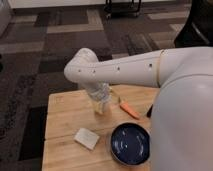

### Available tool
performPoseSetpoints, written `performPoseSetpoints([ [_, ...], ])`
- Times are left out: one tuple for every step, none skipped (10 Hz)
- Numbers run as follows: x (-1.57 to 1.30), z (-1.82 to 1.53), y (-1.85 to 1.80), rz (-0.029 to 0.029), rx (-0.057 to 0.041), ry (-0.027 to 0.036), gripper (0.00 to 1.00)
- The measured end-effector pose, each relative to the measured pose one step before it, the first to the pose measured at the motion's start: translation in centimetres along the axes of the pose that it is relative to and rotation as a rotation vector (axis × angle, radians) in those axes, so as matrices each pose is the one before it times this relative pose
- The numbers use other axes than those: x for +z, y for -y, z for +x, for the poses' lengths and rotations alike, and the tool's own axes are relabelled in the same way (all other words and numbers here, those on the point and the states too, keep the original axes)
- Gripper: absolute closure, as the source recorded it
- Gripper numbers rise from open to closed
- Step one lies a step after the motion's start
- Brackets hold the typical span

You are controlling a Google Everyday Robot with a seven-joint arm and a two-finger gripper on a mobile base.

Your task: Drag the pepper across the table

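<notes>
Mostly under the arm (120, 72), pincer (101, 103) hovers near pepper (129, 110).

Notes on your arm (131, 74): smooth white shells, glossy, tube-shaped. It ended in a rounded white joint (82, 67) at 10 o'clock of centre. A row of small dark dots (118, 69) ran along the shell. A thin tan seam (160, 67) ringed it at 2 o'clock, beside a bulkier white housing (185, 110). Your gripper (101, 104), pale grey, sat at 5 o'clock of the joint.

Table (65, 112) under end effector (101, 105): pepper (130, 110), bowl (131, 144)
</notes>
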State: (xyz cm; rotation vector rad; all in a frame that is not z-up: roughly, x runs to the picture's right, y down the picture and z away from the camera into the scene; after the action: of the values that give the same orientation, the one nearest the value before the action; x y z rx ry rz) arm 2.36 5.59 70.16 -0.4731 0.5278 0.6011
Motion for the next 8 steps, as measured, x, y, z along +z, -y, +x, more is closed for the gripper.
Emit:
performPoseSetpoints([
  [0.469,-0.002,0.742,-0.00766,-0.01047,0.01874,0.35],
  [0.905,0.36,1.38,-0.01111,-0.01725,0.0199,0.35],
  [0.842,0.474,1.119,-0.0094,-0.00927,0.00984,0.35],
  [1.368,0.593,1.816,-0.0203,-0.00915,0.03089,0.35],
  [0.638,0.516,0.959,-0.00554,-0.00269,0.00885,0.35],
  [0.162,-0.205,0.048,-0.00638,-0.00335,0.01268,0.35],
  [-0.041,-0.138,-0.083,0.00063,-0.00281,0.00043,0.35],
  [-0.007,0.003,-0.008,0.00013,-0.00034,-0.00026,0.35],
])
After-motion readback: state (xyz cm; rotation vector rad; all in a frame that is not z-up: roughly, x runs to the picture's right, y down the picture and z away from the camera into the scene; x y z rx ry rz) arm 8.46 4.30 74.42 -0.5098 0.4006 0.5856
